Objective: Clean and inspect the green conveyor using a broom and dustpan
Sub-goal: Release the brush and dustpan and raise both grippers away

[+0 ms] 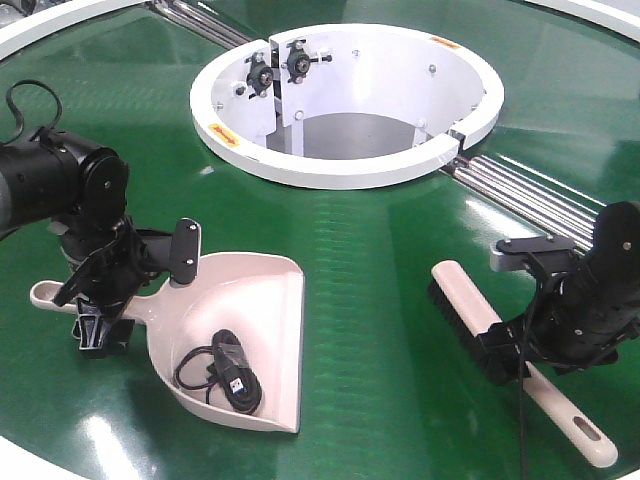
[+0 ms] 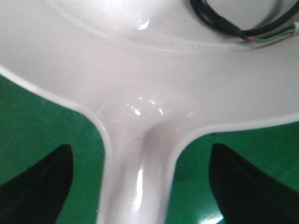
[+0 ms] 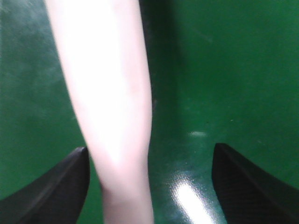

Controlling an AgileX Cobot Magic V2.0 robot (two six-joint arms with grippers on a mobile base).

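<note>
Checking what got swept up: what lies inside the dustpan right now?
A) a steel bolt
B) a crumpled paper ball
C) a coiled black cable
C: a coiled black cable with a plug end rests on the floor of the dustpan.

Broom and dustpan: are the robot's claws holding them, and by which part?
Neither is held. The left gripper, open, straddles the dustpan handle with gaps on both sides; the right gripper is open around the broom handle.

Both arms are black. The left arm (image 1: 55, 180), left of the white ring housing (image 1: 300, 166), bears a looped cable (image 1: 30, 83); the right arm (image 1: 605, 290) a grey bracket (image 1: 512, 256).
</note>
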